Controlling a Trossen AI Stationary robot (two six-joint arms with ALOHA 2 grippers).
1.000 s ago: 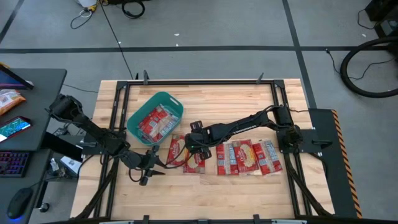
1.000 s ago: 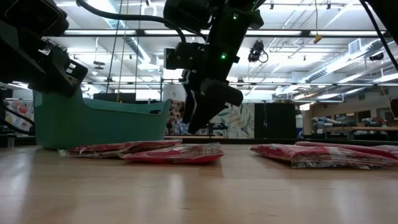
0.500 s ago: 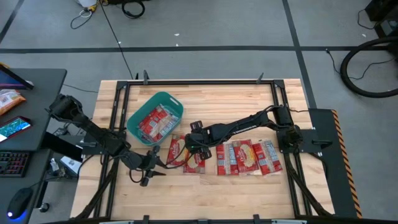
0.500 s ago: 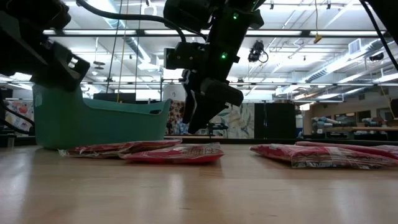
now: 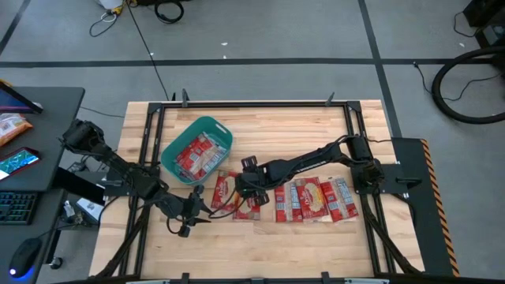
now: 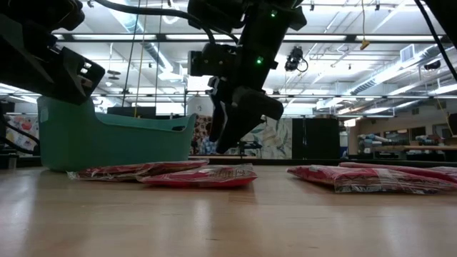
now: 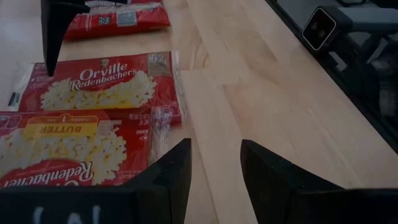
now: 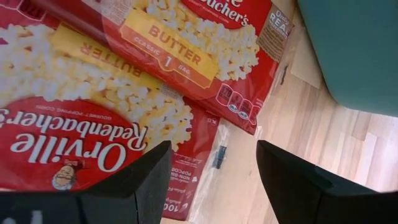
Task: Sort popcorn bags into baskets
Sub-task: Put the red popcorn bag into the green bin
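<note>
1. Worktop (image 5: 260, 241) of pale wood carries a teal basket (image 5: 171, 148) near its left rear part, with several popcorn bags (image 5: 197, 155) lying inside it.
2. Just in front of the basket, two overlapping bags (image 5: 226, 192) lie flat near the worktop's middle; three more bags (image 5: 314, 199) lie side by side to their right.
3. The right claw (image 5: 247, 187) hangs directly above the two overlapping bags, its fingers (image 8: 297, 180) spread wide and holding nothing, clear of the wrappers in the low view.
4. The left claw (image 5: 203, 209) sits low beside the front-left edge of the same pair, its fingers (image 7: 176, 171) partly apart and empty, pointing at the bags' edge.
</note>
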